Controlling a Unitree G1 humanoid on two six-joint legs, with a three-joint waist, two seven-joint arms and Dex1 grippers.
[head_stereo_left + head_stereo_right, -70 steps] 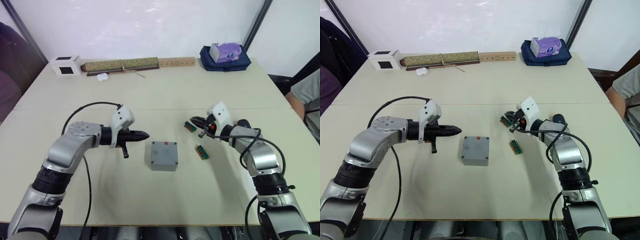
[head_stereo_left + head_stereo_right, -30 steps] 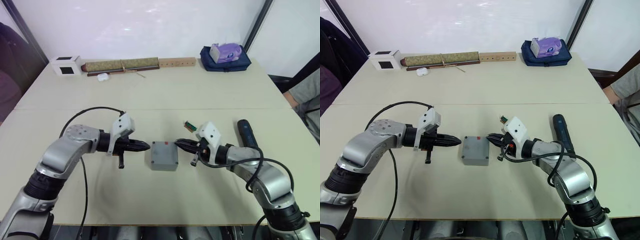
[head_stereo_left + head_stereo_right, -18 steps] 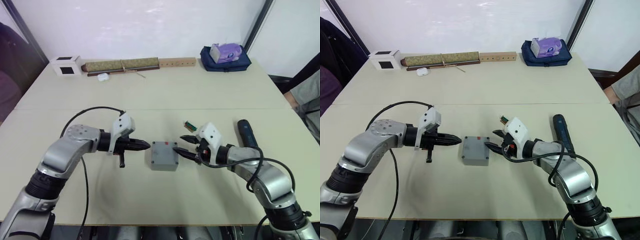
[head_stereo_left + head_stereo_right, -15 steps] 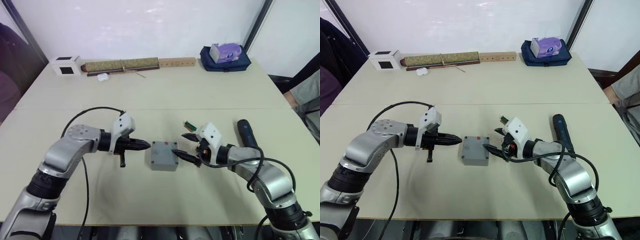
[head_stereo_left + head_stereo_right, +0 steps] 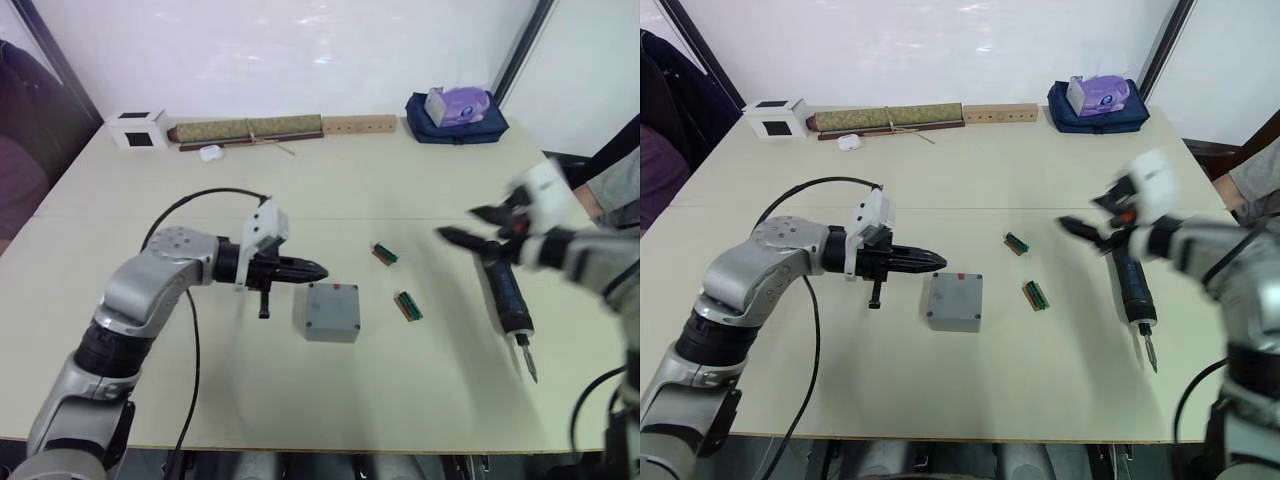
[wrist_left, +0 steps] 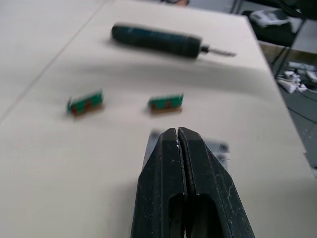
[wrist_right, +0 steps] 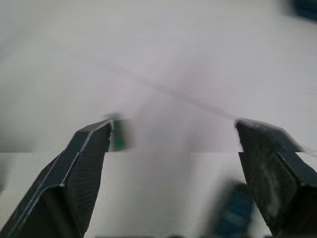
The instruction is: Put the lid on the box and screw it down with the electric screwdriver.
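The box (image 5: 331, 311) is sitting with the lid on it near the middle of the desk (image 5: 330, 180). The left tool (image 5: 312, 271) is hovering at the box's 10 o'clock, just beside its top edge, with its fingers pressed together and holding nothing. The electric screwdriver (image 5: 505, 297) is lying at the box's 3 o'clock, well apart, bit pointing toward the near edge. The right tool (image 5: 470, 225) is hanging over the screwdriver's far end, fingers spread wide. Two green circuit boards (image 5: 406, 305) are lying between box and screwdriver.

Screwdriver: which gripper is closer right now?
Right. The right gripper, jaws open, hangs over the handle end of the screwdriver. The left gripper, jaws shut, sits by the box, with two small green boards between it and the screwdriver.
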